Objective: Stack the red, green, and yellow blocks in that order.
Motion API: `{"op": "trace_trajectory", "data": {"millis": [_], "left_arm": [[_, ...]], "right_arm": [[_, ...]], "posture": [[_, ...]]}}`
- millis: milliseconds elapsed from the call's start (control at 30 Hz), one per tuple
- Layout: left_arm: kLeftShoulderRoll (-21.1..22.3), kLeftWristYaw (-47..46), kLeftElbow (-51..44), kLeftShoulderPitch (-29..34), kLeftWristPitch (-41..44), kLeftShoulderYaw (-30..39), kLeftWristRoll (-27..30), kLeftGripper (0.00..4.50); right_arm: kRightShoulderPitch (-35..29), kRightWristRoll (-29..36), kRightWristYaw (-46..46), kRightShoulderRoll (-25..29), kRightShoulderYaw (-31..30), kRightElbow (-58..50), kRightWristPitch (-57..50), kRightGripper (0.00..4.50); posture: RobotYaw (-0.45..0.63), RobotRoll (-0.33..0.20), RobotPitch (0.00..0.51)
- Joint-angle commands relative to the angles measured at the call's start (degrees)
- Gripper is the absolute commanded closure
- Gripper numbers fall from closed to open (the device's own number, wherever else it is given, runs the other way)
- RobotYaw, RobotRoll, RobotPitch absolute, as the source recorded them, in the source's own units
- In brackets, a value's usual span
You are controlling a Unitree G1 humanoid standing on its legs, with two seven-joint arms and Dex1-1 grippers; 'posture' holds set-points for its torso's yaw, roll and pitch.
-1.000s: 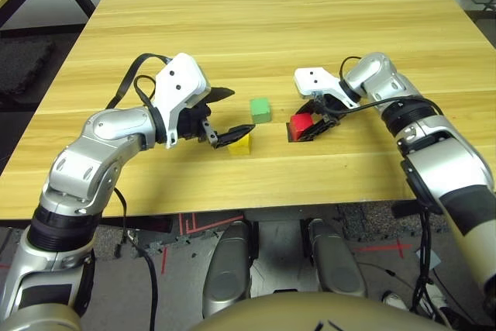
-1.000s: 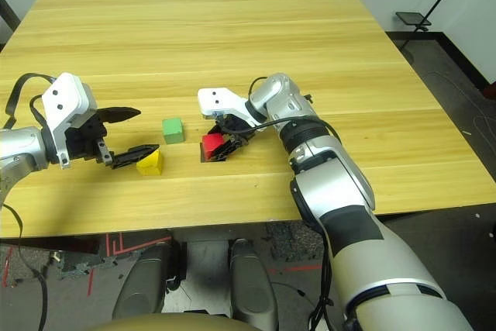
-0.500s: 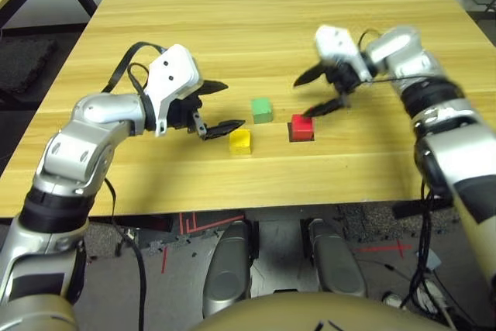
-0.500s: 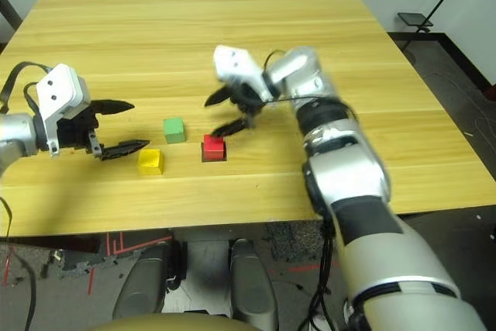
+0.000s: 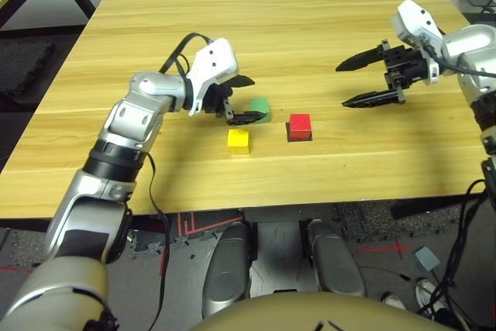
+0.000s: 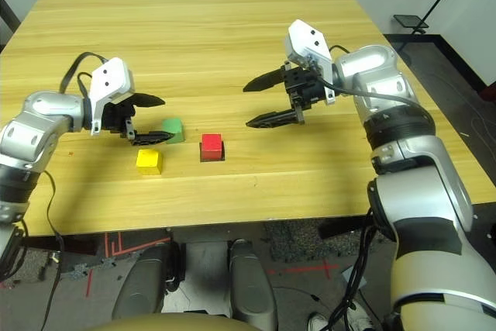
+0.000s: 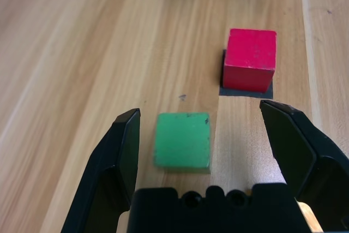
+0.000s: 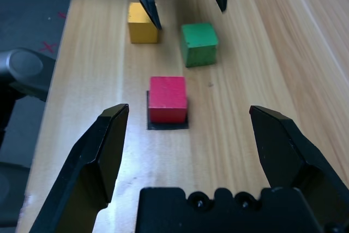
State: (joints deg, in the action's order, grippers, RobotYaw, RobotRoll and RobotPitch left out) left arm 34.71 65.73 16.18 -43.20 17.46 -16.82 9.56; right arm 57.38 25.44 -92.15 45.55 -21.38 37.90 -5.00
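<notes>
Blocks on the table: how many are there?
3: the red block on a black marker, the green block between the left gripper's fingers, the yellow block nearest the robot.

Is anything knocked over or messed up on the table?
No, nothing looks wrong. The red block sits squarely on its black marker, and the green block and yellow block lie flat on the table, apart from each other. Nothing is stacked yet. Both grippers are open and empty.

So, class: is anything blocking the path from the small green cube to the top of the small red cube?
Nothing visible. Bare wooden table lies between the small green cube and the small red cube, whose top is bare.
</notes>
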Motion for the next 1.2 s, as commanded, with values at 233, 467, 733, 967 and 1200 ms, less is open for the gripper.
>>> {"op": "trace_trajectory", "data": {"millis": [233,467,733,967,1200], "left_arm": [[-3.2,1.55,13.03,-3.32,-7.37,-1.26,-5.98,0.0],[-5.69,1.21,20.83,-5.5,-10.42,-0.47,-7.81,0.0],[-8.7,-0.75,26.37,-7.07,-9.23,1.42,-7.92,0.62],[-9.61,-0.97,21.13,-9.02,-2.84,3.89,-6.36,2.43],[-8.89,1.33,-1.06,-8.36,14.61,2.76,-2.84,2.43]], "right_arm": [[-5.3,-0.22,-0.35,2.49,6.78,-8.36,-6.48,0.02],[-7.36,-1.51,0.09,1.86,10.14,-12.0,-9.64,0.02],[-8.26,-2.99,0.26,0.99,12.15,-12.98,-11.02,0.0],[-9.95,-3.88,-0.33,1.0,12.63,-11.5,-9.24,0.0],[-11.44,-4.58,-0.34,0.86,13.39,-9.65,-7.96,0.0]], "posture": [[0.17,-0.051,0.118],[0.15,-0.046,0.125],[0.15,-0.045,0.132],[0.18,-0.031,0.13],[0.2,-0.012,0.125]]}}
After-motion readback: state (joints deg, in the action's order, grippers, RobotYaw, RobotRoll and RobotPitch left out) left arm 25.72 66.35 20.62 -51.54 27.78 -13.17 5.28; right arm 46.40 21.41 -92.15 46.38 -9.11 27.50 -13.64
